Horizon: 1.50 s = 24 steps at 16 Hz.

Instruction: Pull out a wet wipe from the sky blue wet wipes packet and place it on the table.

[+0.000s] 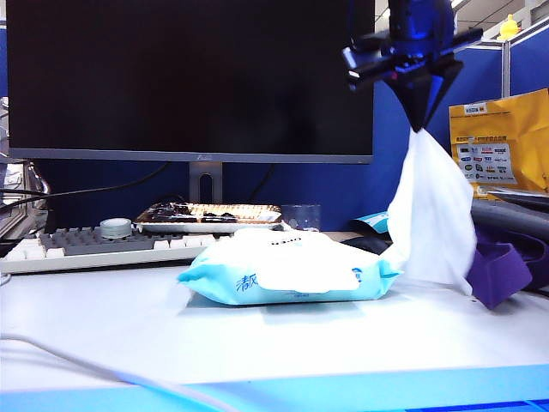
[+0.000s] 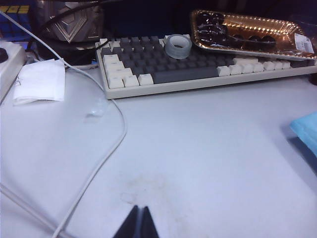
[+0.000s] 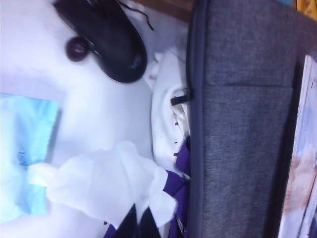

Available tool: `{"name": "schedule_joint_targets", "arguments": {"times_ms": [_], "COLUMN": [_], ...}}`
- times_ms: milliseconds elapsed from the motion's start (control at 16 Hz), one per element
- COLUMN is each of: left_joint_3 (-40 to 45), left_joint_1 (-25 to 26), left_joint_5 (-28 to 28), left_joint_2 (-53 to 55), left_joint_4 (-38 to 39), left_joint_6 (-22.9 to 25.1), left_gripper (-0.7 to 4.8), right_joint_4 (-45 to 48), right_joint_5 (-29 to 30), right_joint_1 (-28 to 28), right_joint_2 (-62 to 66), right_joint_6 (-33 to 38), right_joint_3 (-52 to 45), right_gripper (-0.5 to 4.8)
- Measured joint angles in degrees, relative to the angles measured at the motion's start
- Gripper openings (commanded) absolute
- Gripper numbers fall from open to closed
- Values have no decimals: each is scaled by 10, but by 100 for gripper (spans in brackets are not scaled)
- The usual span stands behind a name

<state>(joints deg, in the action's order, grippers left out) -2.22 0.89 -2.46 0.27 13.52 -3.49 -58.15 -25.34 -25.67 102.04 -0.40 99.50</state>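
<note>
Nearest you in the exterior view runs the light blue front edge of the bench (image 1: pixel 283 390), with a pale cable (image 1: pixel 94 369) trailing over its left corner, and just behind sits the sky blue wet wipes packet (image 1: pixel 287 270), lying flat, white flap up. Look high on the right: the right gripper (image 1: pixel 418 124) hangs point-down well above the bench, its jaws pinching the top of the wet wipe (image 1: pixel 431 215), which drapes down in folds until its lower edge is level with the packet's right end, in front of a purple cloth (image 1: pixel 506 266). Only the right wrist view shows you what lies beneath: the wipe (image 3: pixel 109 186) billowing out from the pressed dark fingertips (image 3: pixel 130 223), one corner reaching the packet (image 3: pixel 22 148), plus a black mouse (image 3: pixel 106 42) and a grey bag (image 3: pixel 242 119). The left wrist view alone shows the left gripper (image 2: pixel 137 224), low over bare bench (image 2: pixel 208 163), jaws pressed together on nothing, facing a keyboard (image 2: pixel 198 67) carrying a tape roll (image 2: pixel 178 45) and a foil tray (image 2: pixel 247 32) holding dark pieces.
</note>
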Motion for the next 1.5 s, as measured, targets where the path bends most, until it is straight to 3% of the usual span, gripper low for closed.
{"name": "schedule_joint_targets", "arguments": {"times_ms": [313,375,500,563,1000,1063,1188,1500], "left_joint_3": [0,0,0,0,0,0,0,0], "left_joint_1": [0,0,0,0,0,0,0,0], "left_joint_5": [0,0,0,0,0,0,0,0], "left_joint_2": [0,0,0,0,0,0,0,0], "left_joint_4": [0,0,0,0,0,0,0,0], "left_joint_6": [0,0,0,0,0,0,0,0], "left_gripper": [-4,-4,-4,-4,-4,-4,-4,-4], "right_joint_4": [-13,-13,-14,-14,-15,-8,9,65], "right_joint_5": [3,3,1,0,0,0,0,1], "right_joint_1": [5,9,10,10,9,9,9,9], "right_joint_2": [27,27,26,26,20,17,12,-61], "right_joint_6": [1,2,2,2,15,16,17,16], "right_joint_3": [0,0,0,0,0,0,0,0], "right_gripper": [-4,26,255,265,260,230,19,-1]}}
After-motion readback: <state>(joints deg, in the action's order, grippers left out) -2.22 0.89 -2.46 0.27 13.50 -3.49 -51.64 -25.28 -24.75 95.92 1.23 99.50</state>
